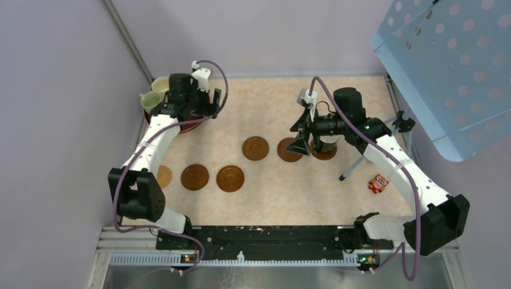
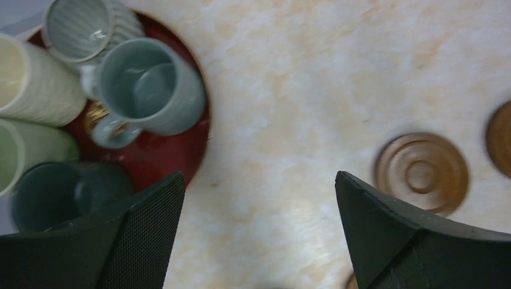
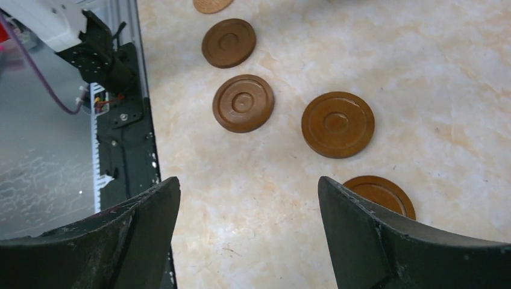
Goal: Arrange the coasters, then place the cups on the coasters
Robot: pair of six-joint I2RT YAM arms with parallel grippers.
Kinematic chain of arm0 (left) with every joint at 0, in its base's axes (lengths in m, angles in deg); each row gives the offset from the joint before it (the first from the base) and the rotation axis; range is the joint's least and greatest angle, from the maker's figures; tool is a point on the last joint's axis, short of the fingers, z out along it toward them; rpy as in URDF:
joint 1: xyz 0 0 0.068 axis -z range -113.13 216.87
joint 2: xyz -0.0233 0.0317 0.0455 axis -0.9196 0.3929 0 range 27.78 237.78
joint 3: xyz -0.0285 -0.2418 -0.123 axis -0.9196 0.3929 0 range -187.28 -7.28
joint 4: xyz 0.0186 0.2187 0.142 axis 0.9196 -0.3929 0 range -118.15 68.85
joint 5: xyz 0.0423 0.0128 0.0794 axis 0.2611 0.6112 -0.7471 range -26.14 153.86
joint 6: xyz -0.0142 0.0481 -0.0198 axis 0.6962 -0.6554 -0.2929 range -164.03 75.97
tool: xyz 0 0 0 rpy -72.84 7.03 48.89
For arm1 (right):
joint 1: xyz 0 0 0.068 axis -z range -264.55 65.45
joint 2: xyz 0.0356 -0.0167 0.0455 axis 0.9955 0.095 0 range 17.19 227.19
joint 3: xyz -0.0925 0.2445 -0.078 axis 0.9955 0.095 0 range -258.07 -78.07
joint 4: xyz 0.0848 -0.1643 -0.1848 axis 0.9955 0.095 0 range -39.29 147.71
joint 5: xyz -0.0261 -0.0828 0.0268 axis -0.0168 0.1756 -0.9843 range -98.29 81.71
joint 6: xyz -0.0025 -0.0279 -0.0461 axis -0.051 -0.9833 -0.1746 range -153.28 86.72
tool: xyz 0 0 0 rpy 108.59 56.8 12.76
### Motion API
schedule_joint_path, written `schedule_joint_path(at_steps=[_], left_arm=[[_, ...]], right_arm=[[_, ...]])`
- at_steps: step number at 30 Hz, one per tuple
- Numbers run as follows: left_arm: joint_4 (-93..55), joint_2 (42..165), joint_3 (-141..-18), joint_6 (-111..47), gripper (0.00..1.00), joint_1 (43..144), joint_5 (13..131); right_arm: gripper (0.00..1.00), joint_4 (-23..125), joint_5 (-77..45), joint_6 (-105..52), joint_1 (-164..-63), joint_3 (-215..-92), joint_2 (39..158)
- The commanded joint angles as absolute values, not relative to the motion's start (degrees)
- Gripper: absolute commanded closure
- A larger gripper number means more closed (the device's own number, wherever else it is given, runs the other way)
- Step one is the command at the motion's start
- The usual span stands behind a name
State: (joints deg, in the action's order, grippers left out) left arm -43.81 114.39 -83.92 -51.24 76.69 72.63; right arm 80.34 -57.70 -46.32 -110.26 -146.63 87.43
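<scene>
Six brown coasters lie in a loose row; the lighter tan coaster [image 1: 163, 176] is at the left and the rest run right past a middle coaster [image 1: 255, 148]. A pale cup [image 1: 328, 143] stands on the rightmost coaster [image 1: 325, 154], half hidden by my right arm. My right gripper [image 1: 307, 144] [image 3: 247, 183] hangs open and empty just left of that cup, over bare table, with a coaster [image 3: 379, 194] behind its right finger. Several cups [image 2: 150, 84] are crowded on the dark red tray [image 2: 163, 156]. Beside the tray's right rim, my left gripper [image 1: 191, 108] [image 2: 259, 180] is open and empty.
A red and white packet [image 1: 378, 183] lies at the right by a thin metal stand [image 1: 355, 165]. A blue perforated panel [image 1: 452, 66] overhangs the far right corner. A black rail [image 1: 259, 235] runs along the near edge. Walls close the left and back.
</scene>
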Motion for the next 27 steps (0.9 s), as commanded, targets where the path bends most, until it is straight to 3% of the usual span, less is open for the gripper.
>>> schedule_joint_path(at_steps=[1, 7, 14, 27], left_arm=[[-47.66, 112.60, -84.49, -62.76, 0.01, 69.53, 75.12], [-47.07, 114.57, -81.39, -47.07, 0.02, 65.57, 53.71], [-45.36, 119.02, -79.66, -32.57, 0.08, 64.74, 39.32], [-40.88, 129.07, -83.84, -27.81, 0.19, 62.35, 39.74]], right_arm=[[0.16, 77.58, -53.59, -48.69, -110.65, -146.20, 88.07], [0.16, 75.84, -52.38, -48.66, -110.65, -143.50, 86.81], [0.16, 75.17, -53.05, -48.06, -110.65, -143.00, 86.00], [0.16, 77.15, -51.55, -49.49, -110.69, -143.69, 83.87]])
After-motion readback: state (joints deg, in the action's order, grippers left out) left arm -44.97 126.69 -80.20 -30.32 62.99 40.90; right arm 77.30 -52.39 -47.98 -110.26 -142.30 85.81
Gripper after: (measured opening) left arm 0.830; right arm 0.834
